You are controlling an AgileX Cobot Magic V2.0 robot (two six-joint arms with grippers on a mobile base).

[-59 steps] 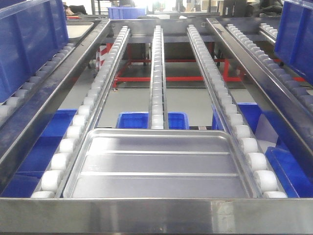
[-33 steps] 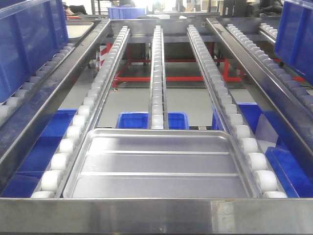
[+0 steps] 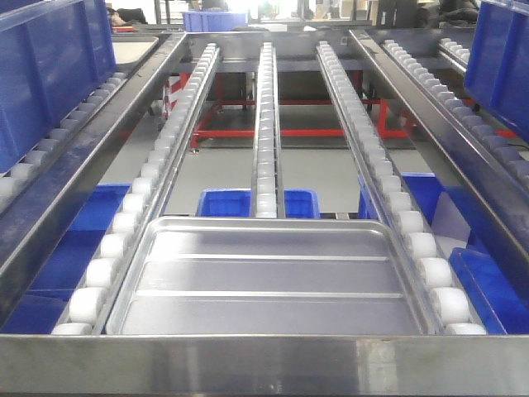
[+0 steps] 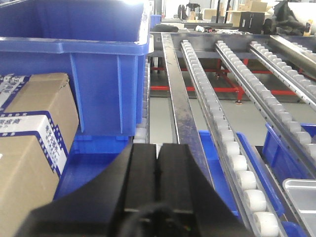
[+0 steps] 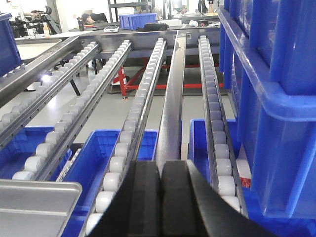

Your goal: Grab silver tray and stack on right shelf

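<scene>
Left hand: my left hand [image 4: 158, 180] is clenched on nothing, its two black fingers pressed flat together with only a thin seam between them. It hangs low at the near end of the rack, over a steel rail.

Right hand: my right hand [image 5: 160, 195] is also clenched and empty, fingers side by side. It hangs above the near end of a steel rail.

Silver tray: the silver tray [image 3: 264, 277] lies flat and right side up at the near end of the middle shelf [image 3: 264, 364]. Its near rim is just behind the wide steel front lip. Neither of my hands touches it.

Tray's place on the rails: it sits between the left and right roller rails, and the middle roller rail [image 3: 265, 124] runs up to its far rim. Its two long ribs lie crosswise to the rails.

Tray from my wrists: one rounded corner shows at the lower right of the left wrist view [image 4: 302, 195] and one at the lower left of the right wrist view [image 5: 34, 207].

Under the shelf: red bars [image 3: 273, 132] and blue bins [image 3: 223, 203].

My left side: a blue crate [image 4: 74, 59] with a cardboard box [image 4: 29, 148] just in front of it.

My right side: a tall blue crate wall [image 5: 276, 98] just beside the outer roller rail.
</scene>
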